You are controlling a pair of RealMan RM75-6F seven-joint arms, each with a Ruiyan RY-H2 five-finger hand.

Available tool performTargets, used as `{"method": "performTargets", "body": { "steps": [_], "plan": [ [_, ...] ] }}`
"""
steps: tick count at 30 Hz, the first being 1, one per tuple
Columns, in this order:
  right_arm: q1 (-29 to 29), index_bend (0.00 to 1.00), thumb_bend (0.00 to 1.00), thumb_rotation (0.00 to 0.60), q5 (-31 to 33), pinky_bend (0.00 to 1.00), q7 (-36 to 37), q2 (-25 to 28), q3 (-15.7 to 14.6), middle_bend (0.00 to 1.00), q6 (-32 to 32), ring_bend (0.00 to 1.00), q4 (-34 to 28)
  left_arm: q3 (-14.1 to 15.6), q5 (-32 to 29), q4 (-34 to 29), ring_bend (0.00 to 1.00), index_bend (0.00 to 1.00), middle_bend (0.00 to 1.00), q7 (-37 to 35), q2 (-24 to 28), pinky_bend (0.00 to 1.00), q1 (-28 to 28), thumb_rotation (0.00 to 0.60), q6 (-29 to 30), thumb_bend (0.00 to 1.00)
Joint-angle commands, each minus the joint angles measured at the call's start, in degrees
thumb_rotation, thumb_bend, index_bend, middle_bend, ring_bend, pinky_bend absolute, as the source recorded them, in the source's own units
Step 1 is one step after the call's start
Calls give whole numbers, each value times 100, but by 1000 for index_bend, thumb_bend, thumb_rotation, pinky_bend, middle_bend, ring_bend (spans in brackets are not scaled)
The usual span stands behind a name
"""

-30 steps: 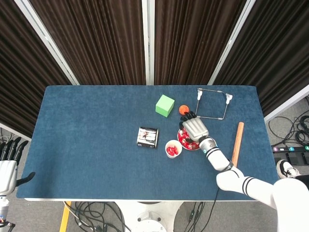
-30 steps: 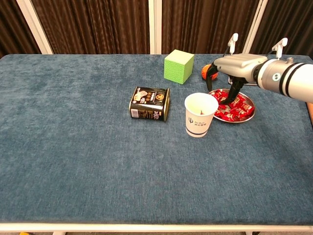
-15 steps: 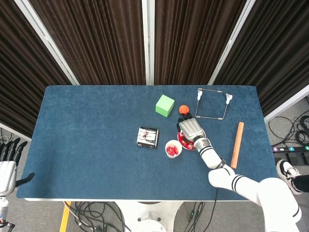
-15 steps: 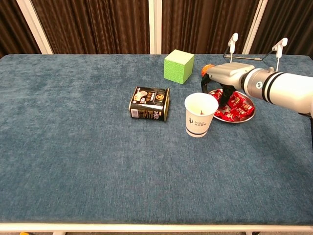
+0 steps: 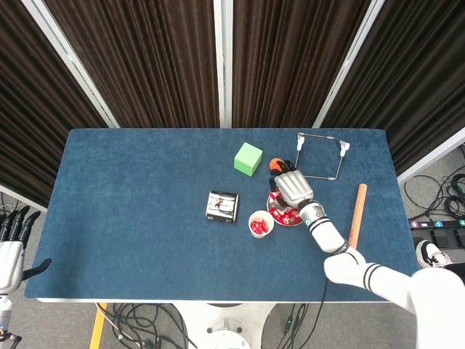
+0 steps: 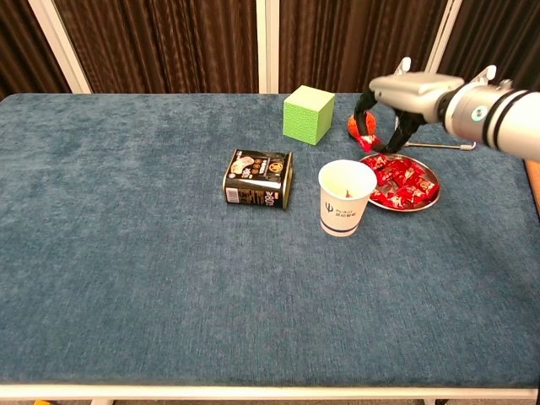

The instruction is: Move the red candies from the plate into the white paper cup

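- Chest view: the right hand (image 6: 403,94) hangs above the far edge of the plate (image 6: 431,199), clear of it, fingers pointing down.
- A red candy (image 6: 368,142) is pinched at the fingertips of that hand, lifted off the pile and hanging just behind the plate's far-left rim.
- Remaining red candies (image 6: 403,184) lie heaped in the metal plate, which sits on the blue bench (image 6: 152,287).
- The white paper cup (image 6: 345,198) stands upright, just beside the plate on its left; rims close, contact cannot be confirmed.
- Head view: the cup (image 5: 260,223) contains red candies; the right hand (image 5: 293,188) covers part of the plate (image 5: 279,220).
- The left hand (image 5: 12,243) sits off the bench at the lower left edge, fingers extended and apart, holding nothing.
- A black tin (image 6: 259,178) lies on its side left of the cup, apart from it.
- A green cube (image 6: 308,114) stands behind the cup; an orange ball (image 6: 357,123) lies near it, partly hidden by the right hand.
- A wire frame (image 5: 318,158) rests at the far right; a wooden rod (image 5: 357,216) lies right of the plate, well apart.
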Motion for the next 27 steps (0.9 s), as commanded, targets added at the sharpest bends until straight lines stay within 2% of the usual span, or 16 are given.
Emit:
{"method": "performTargets", "body": {
  "steps": [1, 7, 17, 19, 23, 27],
  "plan": [
    [-281, 562, 352, 600, -662, 3, 470, 833, 40, 218, 529, 0, -1169, -1, 14, -12, 84, 162, 136, 11, -10, 90, -13, 600, -8, 0],
    [-327, 557, 352, 600, -1183, 3, 644, 1073, -186, 210, 570, 0, -1802, 9, 55, -66, 84, 162, 136, 40, -5, 89, -52, 600, -51, 0],
    [-187, 493, 345, 600, -1307, 2, 256, 768, -455, 195, 330, 0, -1727, 14, 70, -85, 83, 162, 136, 50, 6, 90, -57, 600, -42, 0],
    [-204, 442, 309, 600, -1288, 1, 187, 752, -467, 188, 368, 0, -1726, 18, 70, -77, 83, 162, 136, 46, -2, 89, -56, 600, -42, 0],
    [-274, 363, 143, 600, -1197, 0, 251, 820, -394, 185, 496, 0, -1732, 27, 68, -60, 83, 162, 136, 31, -9, 90, -53, 600, -47, 0],
    [-365, 333, 101, 600, -1057, 0, 317, 940, -311, 186, 618, 0, -1678, 19, 84, -65, 83, 162, 136, 37, -11, 89, -77, 600, -63, 0]
  ]
}}
